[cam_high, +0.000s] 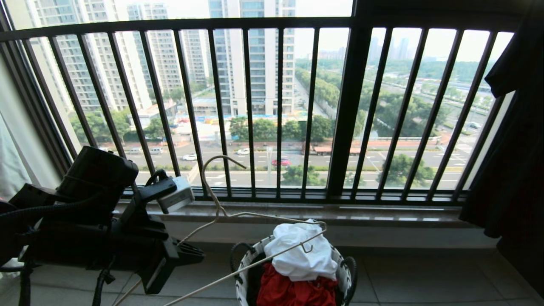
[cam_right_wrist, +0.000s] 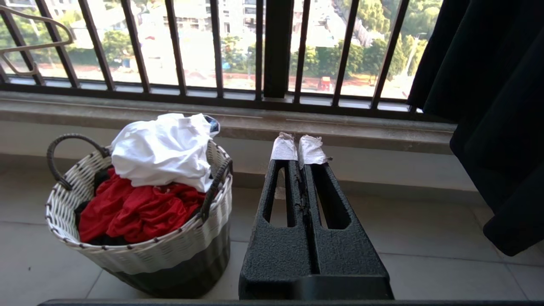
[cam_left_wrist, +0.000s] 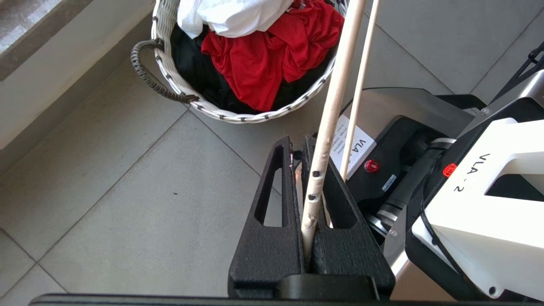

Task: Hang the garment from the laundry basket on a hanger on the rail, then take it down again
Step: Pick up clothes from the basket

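The white garment [cam_high: 299, 250] lies crumpled on top of the round white woven laundry basket [cam_high: 243, 272] on the floor below the window. My left gripper [cam_high: 189, 254] is to the basket's left, shut on one arm of the cream wire hanger [cam_high: 218, 207]. The hanger's hook points up and its far end reaches over the garment. In the left wrist view the hanger's arm [cam_left_wrist: 329, 119] runs between the closed fingers [cam_left_wrist: 340, 221]. My right gripper [cam_right_wrist: 298, 148] hangs low to the basket's [cam_right_wrist: 140, 250] right, shut and empty. The rail is out of view.
Red cloth [cam_high: 297, 291] and black cloth fill the basket under the white garment. A black vertical-barred window railing [cam_high: 348, 110] and a stone sill [cam_high: 382, 212] stand behind. A black garment [cam_high: 510, 170] hangs at the right. My own base [cam_left_wrist: 480, 221] is close behind the left gripper.
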Controlling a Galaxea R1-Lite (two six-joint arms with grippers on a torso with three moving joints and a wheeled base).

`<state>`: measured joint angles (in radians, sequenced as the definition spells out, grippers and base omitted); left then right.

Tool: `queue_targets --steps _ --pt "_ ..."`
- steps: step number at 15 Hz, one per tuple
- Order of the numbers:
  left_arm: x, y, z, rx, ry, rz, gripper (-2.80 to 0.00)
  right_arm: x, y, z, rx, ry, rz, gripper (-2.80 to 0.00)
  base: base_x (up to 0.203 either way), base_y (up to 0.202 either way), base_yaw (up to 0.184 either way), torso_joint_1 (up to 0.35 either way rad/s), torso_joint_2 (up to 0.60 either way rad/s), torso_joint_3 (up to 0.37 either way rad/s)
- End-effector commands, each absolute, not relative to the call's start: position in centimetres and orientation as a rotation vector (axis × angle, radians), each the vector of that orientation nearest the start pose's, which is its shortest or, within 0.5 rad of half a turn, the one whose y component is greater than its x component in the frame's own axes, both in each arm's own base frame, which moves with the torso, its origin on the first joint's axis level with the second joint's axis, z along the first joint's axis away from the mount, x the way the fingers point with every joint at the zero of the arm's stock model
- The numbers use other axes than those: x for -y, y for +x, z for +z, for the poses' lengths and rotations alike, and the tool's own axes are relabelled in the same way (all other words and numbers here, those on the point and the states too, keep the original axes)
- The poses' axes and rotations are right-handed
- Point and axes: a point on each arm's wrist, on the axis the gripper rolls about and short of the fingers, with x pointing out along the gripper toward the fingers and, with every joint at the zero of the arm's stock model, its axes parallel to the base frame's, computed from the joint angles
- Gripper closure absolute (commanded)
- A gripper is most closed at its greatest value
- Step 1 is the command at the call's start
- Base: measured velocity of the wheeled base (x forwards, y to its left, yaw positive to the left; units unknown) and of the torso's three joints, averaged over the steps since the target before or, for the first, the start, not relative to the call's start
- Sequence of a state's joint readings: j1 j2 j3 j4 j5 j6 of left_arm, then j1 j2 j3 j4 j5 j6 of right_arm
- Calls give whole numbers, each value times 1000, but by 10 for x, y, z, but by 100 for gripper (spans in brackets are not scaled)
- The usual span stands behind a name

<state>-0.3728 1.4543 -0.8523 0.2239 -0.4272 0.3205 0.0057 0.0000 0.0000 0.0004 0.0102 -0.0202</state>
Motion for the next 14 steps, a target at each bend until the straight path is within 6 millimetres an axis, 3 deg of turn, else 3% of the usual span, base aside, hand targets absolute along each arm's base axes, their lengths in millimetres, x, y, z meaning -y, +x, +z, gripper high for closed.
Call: queue_targets --steps 1,14 --pt "88 200 189 -713 263 -884 0 0 -23 75 0 -20 17 0 0 0 0 -34 164 185" --pt "82 184 201 -634 304 -896 0 0 -23 75 0 -20 17 0 0 0 0 -2 22 18"
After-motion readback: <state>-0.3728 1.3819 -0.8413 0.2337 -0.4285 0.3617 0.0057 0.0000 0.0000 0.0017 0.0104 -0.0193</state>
